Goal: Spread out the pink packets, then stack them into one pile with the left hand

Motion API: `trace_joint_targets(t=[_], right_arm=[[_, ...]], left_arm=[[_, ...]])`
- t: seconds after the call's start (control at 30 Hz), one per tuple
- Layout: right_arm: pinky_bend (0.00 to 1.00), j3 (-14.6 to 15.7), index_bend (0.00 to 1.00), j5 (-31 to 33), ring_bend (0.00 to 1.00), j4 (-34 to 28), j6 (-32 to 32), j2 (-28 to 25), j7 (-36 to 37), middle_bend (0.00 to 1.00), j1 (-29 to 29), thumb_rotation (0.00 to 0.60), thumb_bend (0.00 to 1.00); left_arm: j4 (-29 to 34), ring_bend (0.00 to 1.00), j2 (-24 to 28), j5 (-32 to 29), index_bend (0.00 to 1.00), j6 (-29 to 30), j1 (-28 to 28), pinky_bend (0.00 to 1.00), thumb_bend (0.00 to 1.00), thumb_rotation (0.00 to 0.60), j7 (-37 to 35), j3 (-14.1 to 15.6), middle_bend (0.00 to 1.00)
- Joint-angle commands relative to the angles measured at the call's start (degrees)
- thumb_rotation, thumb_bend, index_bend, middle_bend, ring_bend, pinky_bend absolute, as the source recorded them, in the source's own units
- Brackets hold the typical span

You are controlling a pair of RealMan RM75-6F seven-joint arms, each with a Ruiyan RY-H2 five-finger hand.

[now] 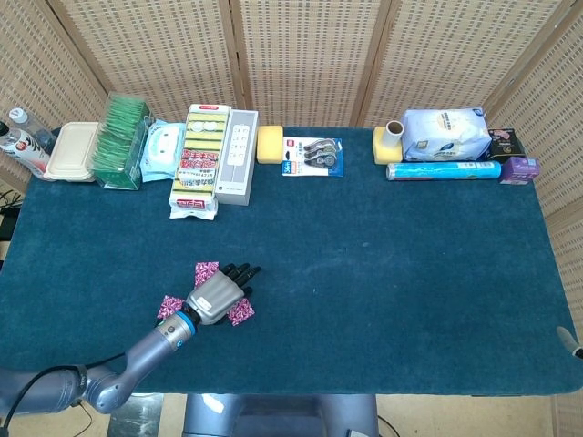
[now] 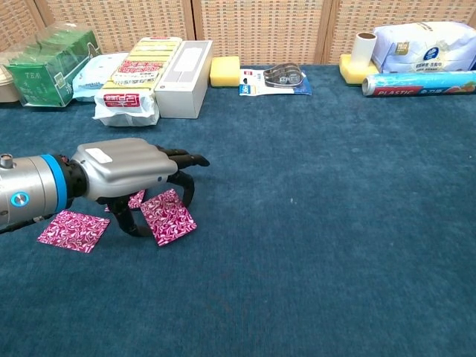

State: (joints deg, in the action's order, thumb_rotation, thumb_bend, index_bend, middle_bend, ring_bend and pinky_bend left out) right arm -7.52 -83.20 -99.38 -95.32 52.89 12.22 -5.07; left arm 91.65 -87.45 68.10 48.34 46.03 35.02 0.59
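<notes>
Three pink patterned packets lie on the blue cloth near the front left. My left hand [image 2: 130,175] reaches over them, thumb and a curled finger pinching the rightmost packet [image 2: 169,216] by its edges. A second packet [image 2: 73,229] lies flat to the left, apart from the hand. The third packet [image 2: 136,199] is mostly hidden under the palm. From the head view, the left hand [image 1: 219,293] sits between the far packet [image 1: 207,271], the left packet [image 1: 169,307] and the pinched packet [image 1: 240,311]. A bit of the right hand shows at the right edge of the head view.
Along the far edge stand a green tea box [image 1: 120,141], wipes [image 1: 164,150], a sponge pack [image 1: 198,159], a white box [image 1: 236,155], a yellow sponge [image 1: 270,144], tape dispensers [image 1: 313,155], a plastic wrap roll [image 1: 443,170] and bags. A small grey piece [image 1: 569,341] pokes in at the right edge.
</notes>
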Motion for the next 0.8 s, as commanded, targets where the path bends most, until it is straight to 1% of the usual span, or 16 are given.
trace_joint_targets(t=[0.03, 0.13, 0.27, 0.37, 0.57, 0.73, 0.8], right_arm=[[0.0, 0.0, 0.18, 0.0, 0.0, -0.1, 0.0, 0.0, 0.0, 0.05, 0.0, 0.6, 0.23], [0.0, 0.0, 0.18, 0.0, 0.0, -0.1, 0.0, 0.0, 0.0, 0.05, 0.0, 0.6, 0.23], [0.0, 0.0, 0.18, 0.0, 0.0, -0.1, 0.1, 0.0, -0.3, 0.05, 0.0, 0.6, 0.23], [0.0, 0.1, 0.18, -0.1, 0.0, -0.2, 0.2, 0.1, -0.6, 0.05, 0.1, 0.6, 0.23], [0.0, 0.1, 0.18, 0.0, 0.0, -0.2, 0.1, 0.2, -0.7, 0.05, 0.1, 0.6, 0.23], [0.0, 0.0, 0.18, 0.4, 0.0, -0.1, 0.4, 0.2, -0.7, 0.05, 0.2, 0.6, 0.23], [0.0, 0.0, 0.18, 0.2, 0.0, -0.2, 0.3, 0.2, -1.0, 0.05, 0.2, 0.6, 0.23]], left_arm=[[1.2, 0.0, 1.0, 0.6, 0.38, 0.7, 0.1, 0.14, 0.23, 0.6, 0.5, 0.0, 0.0], [2.3, 0.0, 2.2, 1.4, 0.38, 1.2, -0.1, 0.14, 0.23, 0.6, 0.2, 0.4, 0.0], [3.2, 0.0, 3.5, 3.2, 0.38, 1.9, -0.5, 0.14, 0.23, 0.6, -1.9, 0.5, 0.0], [2.3, 0.0, 3.7, 5.9, 0.38, 2.9, -0.8, 0.15, 0.23, 0.6, -4.5, 0.3, 0.0], [0.9, 0.0, 4.6, 8.6, 0.38, 3.5, -1.1, 0.16, 0.23, 0.6, -6.6, 0.6, 0.0], [-0.2, 0.0, 5.8, 9.3, 0.38, 4.0, -2.3, 0.16, 0.23, 0.6, -9.6, 1.4, 0.0], [-0.1, 0.0, 7.1, 8.9, 0.38, 3.8, -3.1, 0.16, 0.23, 0.6, -11.3, 1.9, 0.0]])
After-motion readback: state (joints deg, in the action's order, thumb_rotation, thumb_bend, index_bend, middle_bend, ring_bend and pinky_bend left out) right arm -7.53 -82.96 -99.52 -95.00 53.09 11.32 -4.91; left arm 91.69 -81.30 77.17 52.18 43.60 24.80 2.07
